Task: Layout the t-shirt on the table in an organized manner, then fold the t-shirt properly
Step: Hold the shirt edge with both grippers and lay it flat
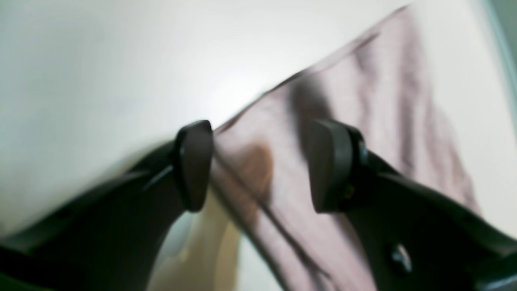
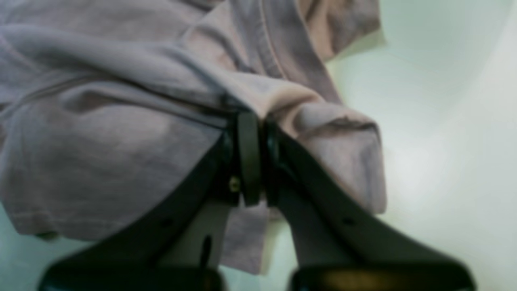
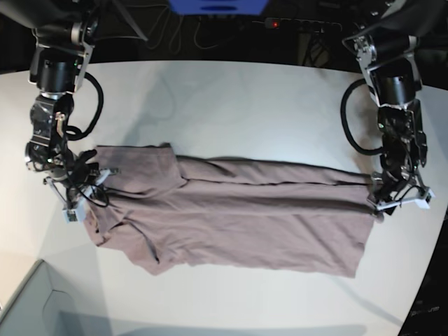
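The right gripper [image 2: 255,157] pinches a bunched edge of the t-shirt [image 3: 231,210]; the left gripper [image 1: 262,165] stands parted over the hem. The shirt lies stretched across the table [image 3: 231,105], wrinkled, laid out but not yet folded.

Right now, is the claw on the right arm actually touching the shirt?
Touching. In the right wrist view, the right gripper has its jaws shut on a bunched fold of the t-shirt, with cloth draping over both fingers.
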